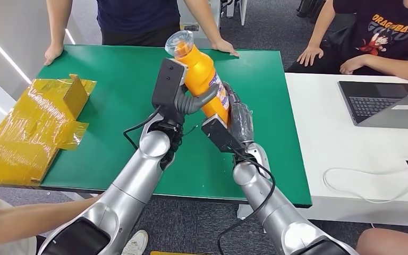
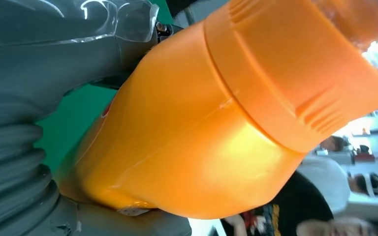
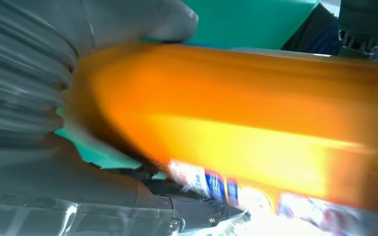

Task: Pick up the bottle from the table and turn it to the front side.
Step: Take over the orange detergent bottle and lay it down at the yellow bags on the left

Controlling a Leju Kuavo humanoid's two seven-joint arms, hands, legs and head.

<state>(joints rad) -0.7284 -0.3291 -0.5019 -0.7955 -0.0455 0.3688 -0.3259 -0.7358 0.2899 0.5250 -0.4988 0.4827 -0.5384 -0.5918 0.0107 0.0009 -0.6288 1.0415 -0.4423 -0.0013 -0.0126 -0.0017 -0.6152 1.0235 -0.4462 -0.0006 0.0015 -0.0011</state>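
An orange bottle (image 1: 204, 74) with a clear cap over an orange top is held up above the green table (image 1: 111, 95), tilted with its top toward the far side. My left hand (image 1: 183, 95) wraps its thumb and fingers around the bottle's middle from the left. My right hand (image 1: 235, 114) is open around its lower part from the right, where a colourful label shows. Up close, the left wrist view has the bottle's shoulder and orange cap ring (image 2: 202, 128) against my left hand (image 2: 24, 128). In the right wrist view the labelled body (image 3: 236, 132) lies across my right hand (image 3: 34, 98).
A flattened yellow cardboard box (image 1: 37, 125) lies on the table's left edge. A person leans both hands on the far edge (image 1: 53, 53). Another person sits at the white table (image 1: 350, 138) on the right, which carries a laptop (image 1: 388, 103) and a white cable.
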